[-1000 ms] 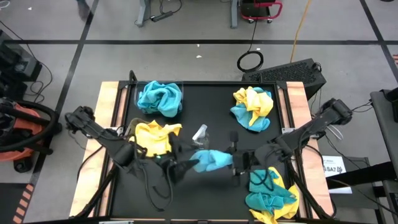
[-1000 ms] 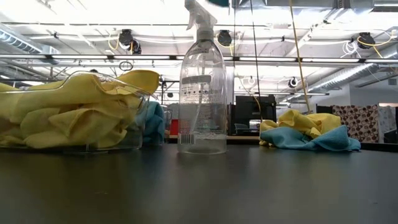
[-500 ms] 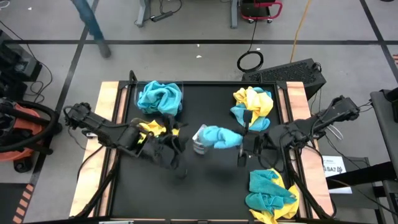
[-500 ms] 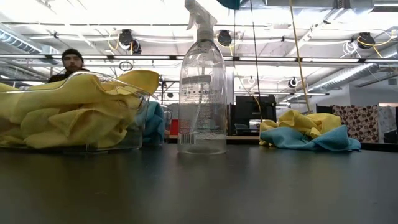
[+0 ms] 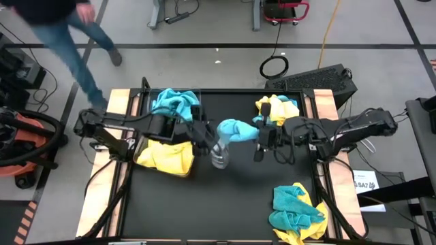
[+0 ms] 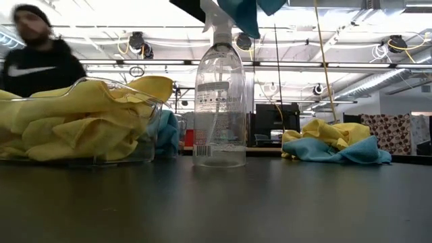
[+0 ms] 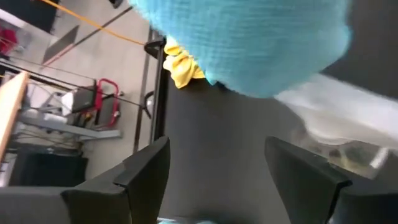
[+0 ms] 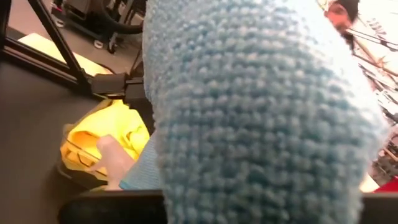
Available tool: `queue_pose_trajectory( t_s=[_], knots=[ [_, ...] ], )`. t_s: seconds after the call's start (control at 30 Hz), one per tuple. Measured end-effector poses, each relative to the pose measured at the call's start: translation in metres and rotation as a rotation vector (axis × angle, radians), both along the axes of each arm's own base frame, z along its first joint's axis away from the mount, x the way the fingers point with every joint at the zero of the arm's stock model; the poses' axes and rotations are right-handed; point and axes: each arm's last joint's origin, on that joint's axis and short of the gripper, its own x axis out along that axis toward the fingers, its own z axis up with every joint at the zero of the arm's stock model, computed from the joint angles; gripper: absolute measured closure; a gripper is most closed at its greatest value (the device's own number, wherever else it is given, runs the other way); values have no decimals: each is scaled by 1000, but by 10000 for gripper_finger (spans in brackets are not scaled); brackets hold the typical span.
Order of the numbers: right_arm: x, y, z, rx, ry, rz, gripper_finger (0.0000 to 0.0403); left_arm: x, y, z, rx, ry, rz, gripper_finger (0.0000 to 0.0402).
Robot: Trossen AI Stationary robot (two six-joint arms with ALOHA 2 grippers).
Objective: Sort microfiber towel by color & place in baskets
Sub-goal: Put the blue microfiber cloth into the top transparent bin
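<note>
Teal-blue microfiber towel hangs in the air above the middle of the black table, over the clear spray bottle that stands upright there; in the low view its lower edge dangles beside the bottle's trigger head. The right gripper reaches in from the right side and carries this towel; its wrist view is nearly filled by the blue fabric, so the fingers are closed on the cloth. The left gripper sits just on the other side of the towel, and in its own view the 2 dark fingers stand spread apart with the blue cloth ahead of them, not clamped. On the table's left side are the 2 baskets: the far one holds teal cloths, the near one holds yellow cloths, and the left arm passes between and over them. A mixed yellow and blue heap lies at the far right of the table, partly under the right arm, and another mixed heap lies at the near right corner. A person walks on the floor beyond the table's far left corner.
</note>
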Motion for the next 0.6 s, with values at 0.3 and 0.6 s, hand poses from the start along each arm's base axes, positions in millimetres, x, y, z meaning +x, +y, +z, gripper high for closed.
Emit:
queue_pose_trajectory(
  t_s=[0.3, 0.6],
  knots=[
    [5, -34, -1, 23, 0, 4, 400, 2, 68, 4, -12, -27, 84, 134],
    [15, -69, -6, 44, -3, 14, 400, -12, 144, 10, -191, -144, 75, 134]
  ],
)
